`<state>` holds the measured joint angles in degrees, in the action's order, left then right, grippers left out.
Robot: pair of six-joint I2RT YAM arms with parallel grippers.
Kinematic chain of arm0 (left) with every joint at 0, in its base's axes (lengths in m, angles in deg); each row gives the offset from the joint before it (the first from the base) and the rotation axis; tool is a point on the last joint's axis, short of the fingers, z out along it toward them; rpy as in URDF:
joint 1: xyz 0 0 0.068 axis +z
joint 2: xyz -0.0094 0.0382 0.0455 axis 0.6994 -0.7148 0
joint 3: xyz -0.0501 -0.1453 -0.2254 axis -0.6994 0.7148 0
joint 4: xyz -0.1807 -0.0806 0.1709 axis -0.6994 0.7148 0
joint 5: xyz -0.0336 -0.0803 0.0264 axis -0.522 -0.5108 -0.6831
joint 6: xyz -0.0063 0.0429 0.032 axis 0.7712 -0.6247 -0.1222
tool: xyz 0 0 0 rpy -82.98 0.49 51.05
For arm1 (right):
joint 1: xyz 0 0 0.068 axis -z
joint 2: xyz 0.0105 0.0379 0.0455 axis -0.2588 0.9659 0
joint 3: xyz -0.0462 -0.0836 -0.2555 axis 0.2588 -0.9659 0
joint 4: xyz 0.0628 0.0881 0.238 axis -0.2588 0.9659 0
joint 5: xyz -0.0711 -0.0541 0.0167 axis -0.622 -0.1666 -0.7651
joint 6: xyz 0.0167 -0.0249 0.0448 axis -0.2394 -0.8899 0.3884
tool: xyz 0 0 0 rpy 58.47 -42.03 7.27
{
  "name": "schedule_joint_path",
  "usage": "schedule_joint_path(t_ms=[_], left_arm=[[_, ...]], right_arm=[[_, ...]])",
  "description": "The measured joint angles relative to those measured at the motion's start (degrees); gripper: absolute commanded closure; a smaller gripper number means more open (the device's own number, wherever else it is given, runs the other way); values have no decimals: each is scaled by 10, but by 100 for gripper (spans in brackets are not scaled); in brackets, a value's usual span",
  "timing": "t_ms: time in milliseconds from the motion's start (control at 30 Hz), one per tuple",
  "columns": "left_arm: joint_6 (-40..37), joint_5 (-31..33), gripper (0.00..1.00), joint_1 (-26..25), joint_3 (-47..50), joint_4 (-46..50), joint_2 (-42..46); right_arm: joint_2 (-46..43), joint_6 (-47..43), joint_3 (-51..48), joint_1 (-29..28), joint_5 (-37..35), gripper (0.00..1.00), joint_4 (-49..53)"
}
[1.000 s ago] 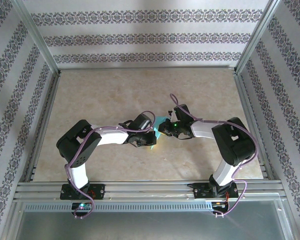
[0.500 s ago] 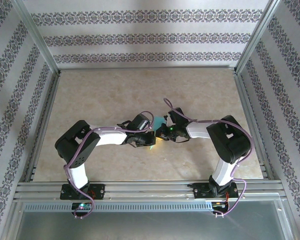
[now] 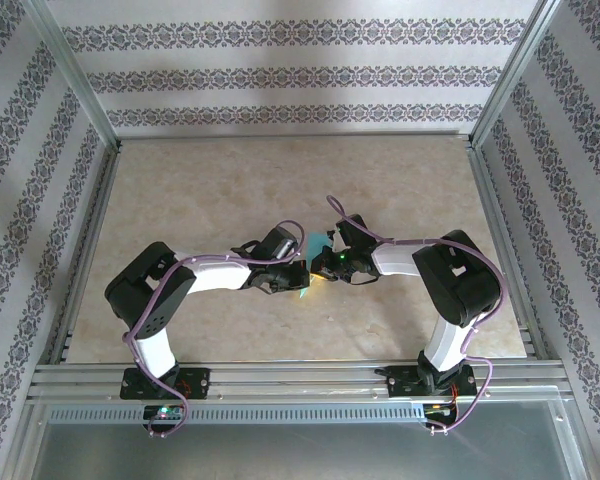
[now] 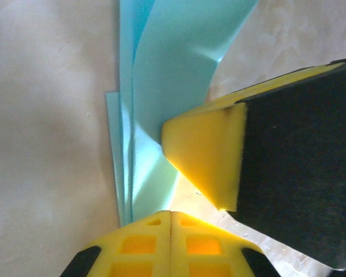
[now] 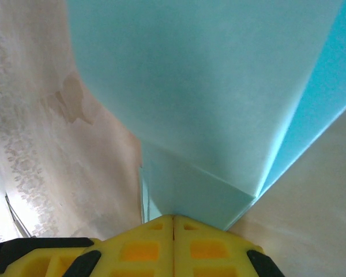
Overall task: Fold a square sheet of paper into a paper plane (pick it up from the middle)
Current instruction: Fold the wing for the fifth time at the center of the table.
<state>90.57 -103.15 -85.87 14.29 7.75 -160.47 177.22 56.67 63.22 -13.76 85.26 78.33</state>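
Two pinches hold your paper [image 4: 167, 69] at the table [image 3: 180, 200] centre: left hand [image 4: 171, 214] and right hand [image 5: 173, 218] each clamp its folded layers. You've some creases in; the plane's shape looks nearly there.

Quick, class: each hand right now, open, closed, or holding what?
Left hand: closed on the teal paper.
Right hand: closed on the same paper.

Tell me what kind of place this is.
Probably a lab robot cell: two arms bolted to a metal rail, an aluminium frame, patterned panels walling in the table.
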Motion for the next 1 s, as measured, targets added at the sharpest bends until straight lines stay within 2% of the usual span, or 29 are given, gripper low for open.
schedule_joint_path(t_ms=[333, 633, 1000], left_arm=[[0, 2, 100, 0, 2, 5, -7], [-7, 2, 100, 0, -2, 17, -7], [-16, 2, 100, 0, -9, 27, -9]], right_arm=[[9, -14, 22, 5, 3, 93, 24], [36, -59, 61, 57, 1, 93, 32], [67, -87, 92, 84, 42, 92, 50]])
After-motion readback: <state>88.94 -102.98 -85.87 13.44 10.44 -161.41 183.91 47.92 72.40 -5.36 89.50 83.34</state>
